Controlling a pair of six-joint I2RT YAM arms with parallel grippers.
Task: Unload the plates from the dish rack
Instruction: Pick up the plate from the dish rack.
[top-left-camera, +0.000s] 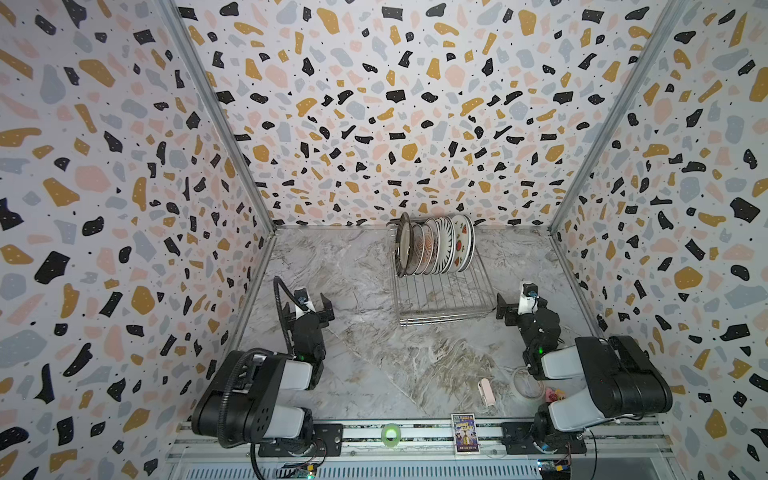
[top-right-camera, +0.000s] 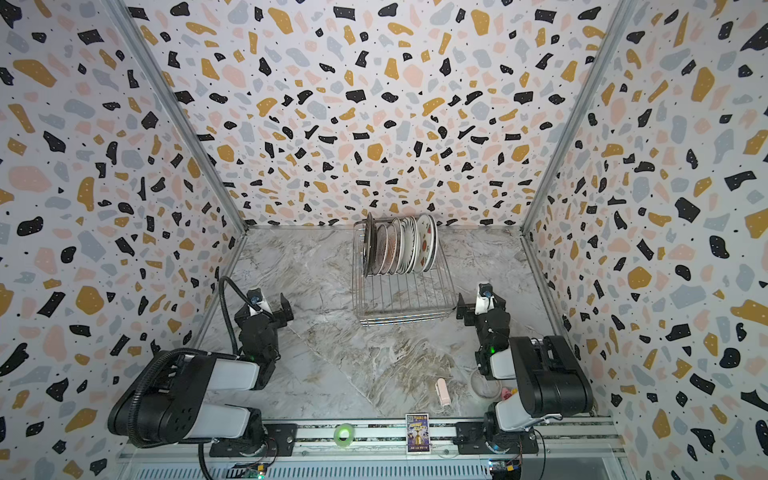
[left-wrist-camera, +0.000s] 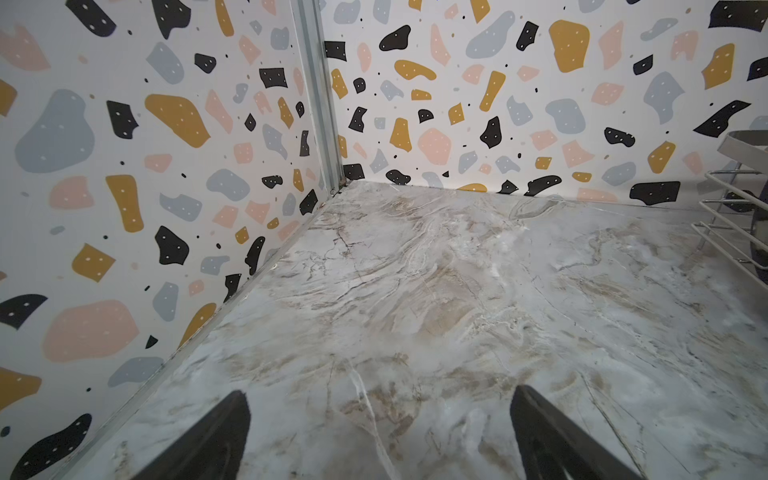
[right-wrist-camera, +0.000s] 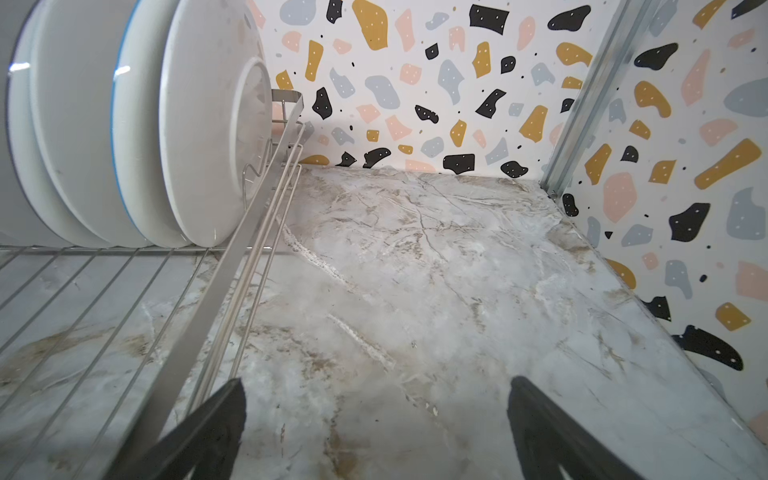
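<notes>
Black arms (top-left-camera: 249, 395) (top-left-camera: 623, 382) low, fingers (left-wrist-camera: 208, 444) (right-wrist-camera: 548, 436) wide apart

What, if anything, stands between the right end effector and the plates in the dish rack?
Only the dish rack's own raised side rail. It runs between the open right end effector and the plates, which stand upright at the rack's far end. Nothing else visible lies between them.

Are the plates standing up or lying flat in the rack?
Standing up on edge: the plates sit side by side in the dish rack.
</notes>
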